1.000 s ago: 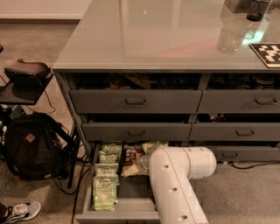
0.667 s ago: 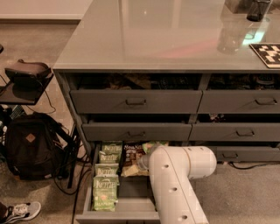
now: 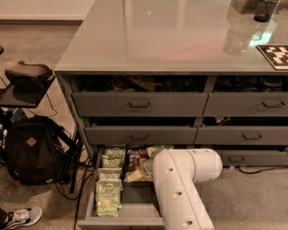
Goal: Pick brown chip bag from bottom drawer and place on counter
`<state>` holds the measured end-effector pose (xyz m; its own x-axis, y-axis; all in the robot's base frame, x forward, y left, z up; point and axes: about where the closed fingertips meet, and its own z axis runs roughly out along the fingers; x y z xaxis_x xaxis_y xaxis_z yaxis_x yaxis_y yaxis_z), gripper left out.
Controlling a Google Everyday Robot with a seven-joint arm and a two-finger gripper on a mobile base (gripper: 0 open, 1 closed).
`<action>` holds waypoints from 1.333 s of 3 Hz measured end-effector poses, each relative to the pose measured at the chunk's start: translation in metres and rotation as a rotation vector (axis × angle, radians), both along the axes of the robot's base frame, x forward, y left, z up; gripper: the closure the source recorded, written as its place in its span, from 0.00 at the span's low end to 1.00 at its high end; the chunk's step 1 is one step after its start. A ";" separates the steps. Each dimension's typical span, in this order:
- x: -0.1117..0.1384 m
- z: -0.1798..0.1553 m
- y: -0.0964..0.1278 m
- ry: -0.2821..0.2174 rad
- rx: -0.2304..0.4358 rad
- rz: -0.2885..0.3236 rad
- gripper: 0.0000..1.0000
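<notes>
The bottom drawer (image 3: 120, 221) is pulled open at the lower left of the cabinet. Inside it the brown chip bag (image 3: 136, 156) with white script lies at the back, next to a row of pale green Kettle bags (image 3: 109, 185). My white arm (image 3: 180, 188) reaches down over the drawer's right side. The gripper is at about (image 3: 146, 167), just in front of the brown bag, mostly hidden by the arm. The counter (image 3: 171, 36) is the wide glossy grey-green top above the drawers.
Shallower grey drawers (image 3: 139, 104) with bar handles sit above. A black backpack (image 3: 31, 150) with cables, a small stand (image 3: 24, 81) and a shoe (image 3: 20, 216) are on the floor at left. A checkered board (image 3: 275, 55) and dark containers (image 3: 265, 9) stand on the counter's far right.
</notes>
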<state>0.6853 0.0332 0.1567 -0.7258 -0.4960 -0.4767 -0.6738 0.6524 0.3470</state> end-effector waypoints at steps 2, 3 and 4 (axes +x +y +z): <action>0.007 -0.002 0.000 -0.005 -0.024 -0.017 0.42; 0.009 -0.001 -0.001 -0.006 -0.029 -0.022 0.64; 0.009 0.002 -0.002 -0.006 -0.029 -0.023 0.88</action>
<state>0.6939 0.0313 0.1591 -0.7340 -0.4931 -0.4670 -0.6608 0.6771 0.3237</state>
